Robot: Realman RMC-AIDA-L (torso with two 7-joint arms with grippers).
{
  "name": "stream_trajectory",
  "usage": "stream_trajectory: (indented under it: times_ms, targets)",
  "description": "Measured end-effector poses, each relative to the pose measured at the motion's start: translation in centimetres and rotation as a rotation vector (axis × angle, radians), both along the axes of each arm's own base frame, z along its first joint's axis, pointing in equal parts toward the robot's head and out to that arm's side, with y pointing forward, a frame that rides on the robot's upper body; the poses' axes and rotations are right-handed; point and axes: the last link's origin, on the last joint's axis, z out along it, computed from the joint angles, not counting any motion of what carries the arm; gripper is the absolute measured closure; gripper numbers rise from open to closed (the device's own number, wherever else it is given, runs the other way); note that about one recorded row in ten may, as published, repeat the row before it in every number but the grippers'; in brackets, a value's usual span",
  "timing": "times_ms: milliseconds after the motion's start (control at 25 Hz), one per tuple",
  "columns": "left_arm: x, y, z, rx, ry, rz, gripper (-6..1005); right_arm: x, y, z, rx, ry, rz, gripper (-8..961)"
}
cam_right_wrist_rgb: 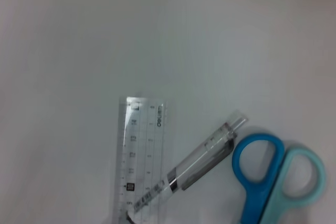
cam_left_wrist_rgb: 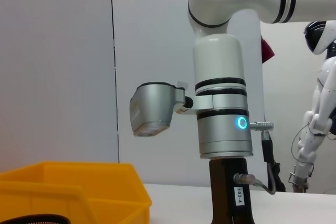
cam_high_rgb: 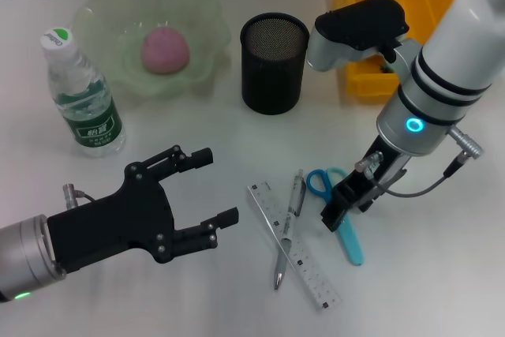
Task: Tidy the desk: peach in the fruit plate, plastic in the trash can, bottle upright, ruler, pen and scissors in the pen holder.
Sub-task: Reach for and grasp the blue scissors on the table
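A pink peach [cam_high_rgb: 164, 49] lies in the green fruit plate [cam_high_rgb: 102, 17] at the back left. The bottle [cam_high_rgb: 83, 96] stands upright beside the plate. The black mesh pen holder [cam_high_rgb: 274, 61] stands at the back centre. A clear ruler [cam_high_rgb: 293, 248] [cam_right_wrist_rgb: 142, 156] and a pen [cam_high_rgb: 287, 226] [cam_right_wrist_rgb: 202, 163] lie crossed on the table. Blue scissors [cam_high_rgb: 323, 182] [cam_right_wrist_rgb: 273, 174] lie just to their right. My right gripper [cam_high_rgb: 338, 212] hangs low over the scissors' blades. My left gripper [cam_high_rgb: 221, 187] hovers open at the front left, holding nothing. Some plastic shows.
A yellow bin [cam_high_rgb: 394, 5] [cam_left_wrist_rgb: 73, 192] stands at the back right, behind my right arm [cam_left_wrist_rgb: 220, 114]. The white table [cam_high_rgb: 197, 124] stretches between the bottle and the ruler.
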Motion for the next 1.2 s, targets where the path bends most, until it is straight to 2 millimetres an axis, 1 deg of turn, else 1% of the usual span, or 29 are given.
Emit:
stream_trajectory:
  times_ms: [240,680,1200]
  targets:
    - [0.08,0.07,0.01,0.0,-0.001,-0.004,197,0.11,0.15,-0.03,0.004,0.001,-0.012,328]
    - [0.2,0.2,0.01,0.0,-0.001,-0.009,197,-0.07,0.51,-0.4,-0.007,-0.024,-0.011,340]
    - [0.27,0.29,0.01,0.0,-0.001,-0.012,197,-0.54,0.9,-0.17,-0.003,-0.046,0.012,352]
